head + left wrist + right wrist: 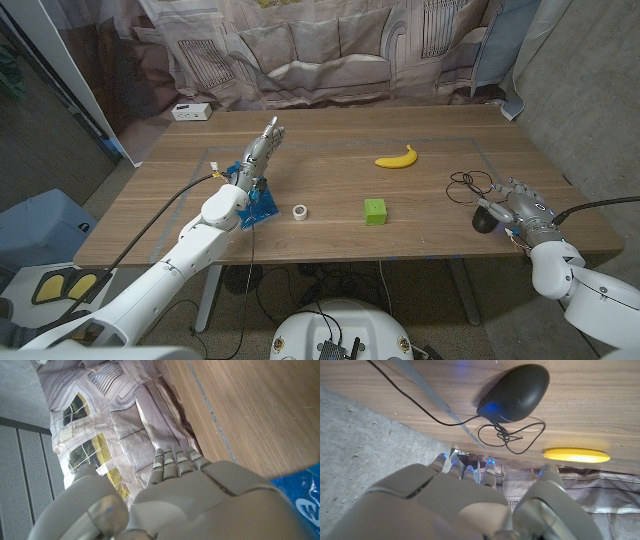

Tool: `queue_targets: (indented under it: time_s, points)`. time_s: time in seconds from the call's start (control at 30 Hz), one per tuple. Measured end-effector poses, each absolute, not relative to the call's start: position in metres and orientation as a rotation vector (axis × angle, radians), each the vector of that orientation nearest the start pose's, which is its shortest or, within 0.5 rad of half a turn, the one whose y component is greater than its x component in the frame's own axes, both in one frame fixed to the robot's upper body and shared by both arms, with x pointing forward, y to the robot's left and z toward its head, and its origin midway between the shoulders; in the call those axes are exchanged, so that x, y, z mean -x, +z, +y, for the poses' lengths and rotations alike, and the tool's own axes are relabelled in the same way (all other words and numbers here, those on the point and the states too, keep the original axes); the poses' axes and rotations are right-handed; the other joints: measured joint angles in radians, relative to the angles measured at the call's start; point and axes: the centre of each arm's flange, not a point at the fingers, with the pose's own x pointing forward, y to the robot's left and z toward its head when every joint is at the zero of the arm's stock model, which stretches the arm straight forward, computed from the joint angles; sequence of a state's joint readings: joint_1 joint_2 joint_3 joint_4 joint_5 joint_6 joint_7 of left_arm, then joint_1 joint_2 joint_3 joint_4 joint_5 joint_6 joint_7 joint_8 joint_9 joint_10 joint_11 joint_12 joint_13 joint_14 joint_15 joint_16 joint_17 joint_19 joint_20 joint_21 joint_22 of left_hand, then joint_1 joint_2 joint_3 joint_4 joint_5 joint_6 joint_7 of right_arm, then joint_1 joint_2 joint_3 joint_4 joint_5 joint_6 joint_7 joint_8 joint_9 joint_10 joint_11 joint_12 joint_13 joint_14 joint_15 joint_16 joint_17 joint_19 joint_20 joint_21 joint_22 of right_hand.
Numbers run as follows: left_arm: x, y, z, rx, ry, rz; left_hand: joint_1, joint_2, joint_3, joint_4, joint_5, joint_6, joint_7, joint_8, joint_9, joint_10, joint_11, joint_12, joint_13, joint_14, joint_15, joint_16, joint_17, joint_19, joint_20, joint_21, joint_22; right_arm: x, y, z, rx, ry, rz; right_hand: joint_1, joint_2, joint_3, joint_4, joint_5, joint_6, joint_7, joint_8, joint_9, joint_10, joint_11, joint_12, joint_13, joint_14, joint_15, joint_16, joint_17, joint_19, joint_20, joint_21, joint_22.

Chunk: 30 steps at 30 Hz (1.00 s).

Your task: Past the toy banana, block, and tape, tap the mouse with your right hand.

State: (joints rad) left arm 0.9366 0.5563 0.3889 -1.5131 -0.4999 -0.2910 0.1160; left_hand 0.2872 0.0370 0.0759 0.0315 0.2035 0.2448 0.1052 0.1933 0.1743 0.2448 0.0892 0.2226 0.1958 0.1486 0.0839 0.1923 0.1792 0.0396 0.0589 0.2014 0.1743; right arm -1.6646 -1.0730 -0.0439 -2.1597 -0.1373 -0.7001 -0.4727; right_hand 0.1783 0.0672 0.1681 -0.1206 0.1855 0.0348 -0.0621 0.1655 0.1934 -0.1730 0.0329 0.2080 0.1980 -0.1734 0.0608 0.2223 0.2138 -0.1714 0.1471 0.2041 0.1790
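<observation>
My right hand (512, 204) hovers open beside the mouse (485, 218), its cable (466, 184) coiled toward the banana (397, 158); left hand (260, 152) open.

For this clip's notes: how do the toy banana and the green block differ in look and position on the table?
The toy banana is yellow, long and curved; the green block is a compact cube. The banana lies farther from the robot, toward the table's far side; the block sits nearer the front edge, beside the small tape roll. Both rest on the wooden table, untouched by either hand.
</observation>
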Motion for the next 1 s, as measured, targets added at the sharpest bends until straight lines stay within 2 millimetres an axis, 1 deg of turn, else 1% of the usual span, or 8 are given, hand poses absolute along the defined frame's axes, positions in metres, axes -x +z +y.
queue_targets:
  time_s: [0.07, 0.17, 0.23, 0.5, 0.77, 0.87, 0.93, 1.0]
  points:
    - [-0.6131, -0.0221, 0.2576, -0.080, -0.185, -0.677, 0.000, 0.000, 0.000, 0.000, 0.000, 0.000, 0.000, 0.000, 0.000, 0.000, 0.000, 0.000, 0.000, 0.000, 0.000, 0.000, 0.000, 0.000, 0.000, 0.000, 0.000, -0.4640, -0.1256, -0.4033, 1.200, -0.453, -0.125, 0.000, 0.000, 0.003, -0.003, 0.000, -0.069, 0.011, 0.000, -0.001, 0.000, 0.008, 0.000, 0.000, 0.000, 0.000, 0.000, 0.000, 0.000, 0.000, 0.006, 0.000]
    - [-0.6130, -0.0219, 0.2577, -0.080, -0.186, -0.678, 0.000, 0.000, 0.000, 0.000, 0.000, 0.000, 0.000, 0.000, 0.000, 0.000, 0.000, 0.000, 0.000, 0.000, 0.000, 0.000, 0.000, 0.000, 0.000, 0.000, 0.000, -0.4634, -0.1259, -0.4036, 1.193, -0.454, -0.127, 0.005, -0.005, 0.004, -0.004, 0.000, -0.172, 0.032, 0.000, -0.003, 0.002, 0.016, 0.000, 0.000, 0.000, 0.000, 0.000, -0.004, 0.000, 0.014, 0.009, -0.002]
    - [-0.6131, -0.0219, 0.2580, -0.079, -0.186, -0.678, 0.000, 0.000, 0.000, 0.000, 0.000, 0.000, 0.000, 0.000, 0.000, 0.000, 0.000, 0.000, 0.000, 0.000, 0.000, 0.000, 0.000, 0.000, 0.000, 0.000, 0.000, -0.4630, -0.1262, -0.4030, 1.187, -0.452, -0.132, 0.010, 0.000, 0.004, -0.004, 0.000, -0.199, 0.037, 0.000, -0.001, 0.005, 0.019, -0.005, 0.000, 0.000, 0.000, -0.002, -0.005, 0.000, 0.014, 0.009, -0.002]
    - [-0.6126, -0.0213, 0.2599, -0.077, -0.186, -0.681, -0.005, 0.005, 0.000, 0.000, 0.000, 0.005, -0.005, 0.000, 0.000, 0.000, 0.000, 0.000, 0.000, 0.000, 0.000, 0.000, 0.000, -0.004, 0.004, 0.000, 0.000, -0.4615, -0.1249, -0.4010, 1.172, -0.457, -0.157, 0.010, 0.000, 0.004, -0.004, 0.000, -0.203, 0.039, 0.000, 0.000, 0.005, 0.019, -0.008, 0.000, 0.000, 0.000, -0.005, -0.005, 0.000, 0.014, 0.009, -0.002]
    - [-0.6117, -0.0221, 0.2615, -0.075, -0.186, -0.684, -0.005, 0.005, -0.003, -0.003, 0.000, 0.005, -0.005, 0.000, 0.000, 0.000, 0.000, 0.000, 0.000, 0.000, 0.000, 0.000, 0.000, -0.004, 0.003, 0.000, 0.000, -0.4601, -0.1204, -0.3980, 1.164, -0.470, -0.192, 0.010, 0.000, 0.004, -0.004, 0.000, -0.207, 0.045, 0.012, 0.000, 0.005, 0.019, -0.008, 0.000, 0.000, 0.000, -0.005, -0.005, 0.000, 0.014, 0.009, -0.002]
    - [-0.6116, -0.0220, 0.2619, -0.075, -0.187, -0.685, -0.005, 0.005, -0.003, -0.003, 0.000, 0.005, -0.005, 0.000, 0.000, 0.000, 0.000, 0.000, 0.000, 0.000, 0.000, 0.000, 0.000, -0.004, 0.003, 0.000, 0.000, -0.4598, -0.1186, -0.3969, 1.161, -0.474, -0.202, 0.010, 0.000, 0.004, -0.004, 0.000, -0.199, 0.045, 0.018, 0.000, 0.005, 0.019, -0.008, 0.000, 0.000, 0.000, -0.005, -0.005, -0.001, 0.013, 0.009, -0.002]
    - [-0.6115, -0.0219, 0.2621, -0.074, -0.187, -0.686, -0.005, 0.005, -0.003, -0.003, 0.000, 0.005, -0.005, 0.000, 0.000, 0.000, 0.000, 0.000, 0.000, 0.000, 0.000, 0.000, 0.000, -0.004, 0.003, 0.000, 0.000, -0.4595, -0.1172, -0.3962, 1.161, -0.477, -0.211, 0.010, 0.000, 0.004, -0.004, 0.000, -0.192, 0.046, 0.020, 0.000, 0.005, 0.019, -0.008, 0.000, 0.000, 0.000, -0.005, -0.005, -0.001, 0.004, 0.009, -0.002]
    - [-0.6116, -0.0221, 0.2623, -0.074, -0.187, -0.686, -0.005, 0.005, -0.003, -0.003, 0.000, 0.005, -0.005, 0.000, 0.000, 0.000, 0.000, 0.000, 0.000, 0.000, 0.000, 0.000, 0.000, -0.004, 0.003, 0.000, 0.000, -0.4593, -0.1165, -0.3957, 1.160, -0.478, -0.215, 0.010, 0.000, 0.004, -0.004, 0.000, -0.171, 0.046, 0.028, 0.000, 0.005, 0.019, -0.008, -0.001, 0.000, 0.000, -0.005, -0.005, 0.000, 0.003, 0.009, -0.002]
